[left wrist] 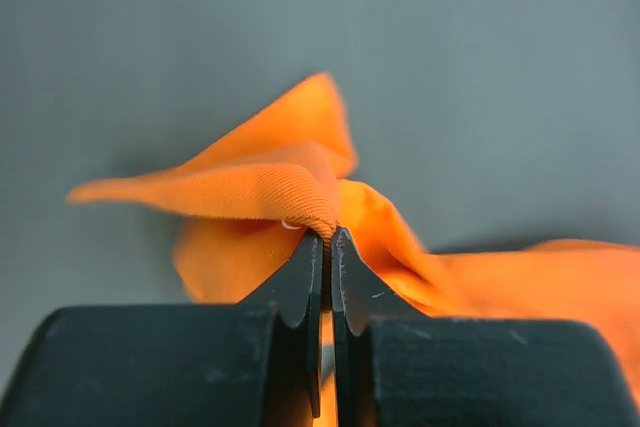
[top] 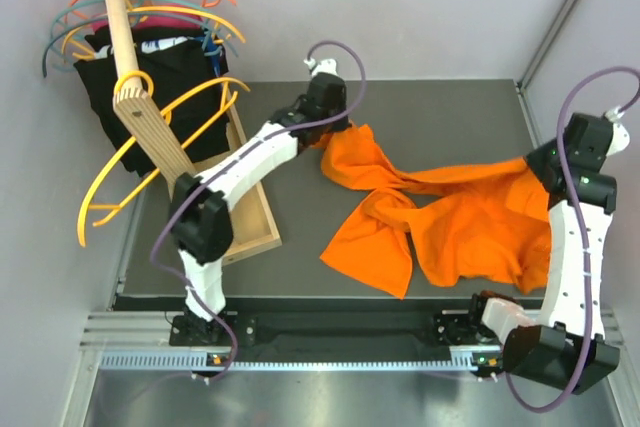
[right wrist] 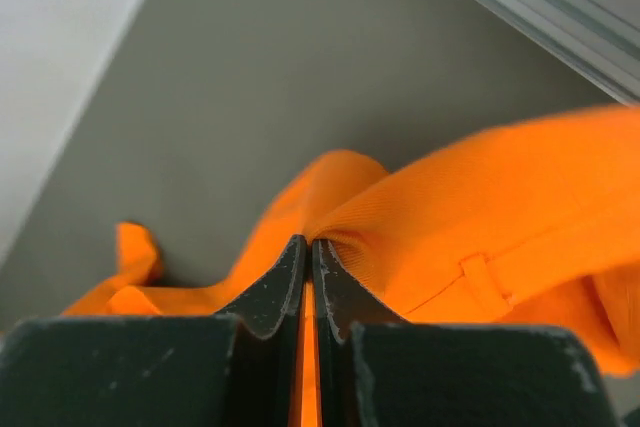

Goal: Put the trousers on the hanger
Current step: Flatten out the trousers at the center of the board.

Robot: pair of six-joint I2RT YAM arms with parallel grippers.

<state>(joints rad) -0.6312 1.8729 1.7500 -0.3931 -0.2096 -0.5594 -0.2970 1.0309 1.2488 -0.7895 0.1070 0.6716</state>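
Top view: the trousers (top: 450, 217) lie centre-right on the table (top: 450, 107). The hanger (top: 205, 88) hangs upper left on a wooden rack (top: 140, 107), beside black garments (top: 170, 67).
Left wrist view: the left gripper (left wrist: 327, 237) is clamped on a trouser fold.
Right wrist view: the right gripper (right wrist: 307, 245) is clamped, apparently near the waistband.

— What lies on the dark grey tabletop (top: 440, 107)?
— Orange trousers (top: 450, 227), crumpled across its middle and right side, with one leg end near the front edge.
— Anything else?
— A shallow wooden tray (top: 258, 219) at the left side, apart from the trousers.
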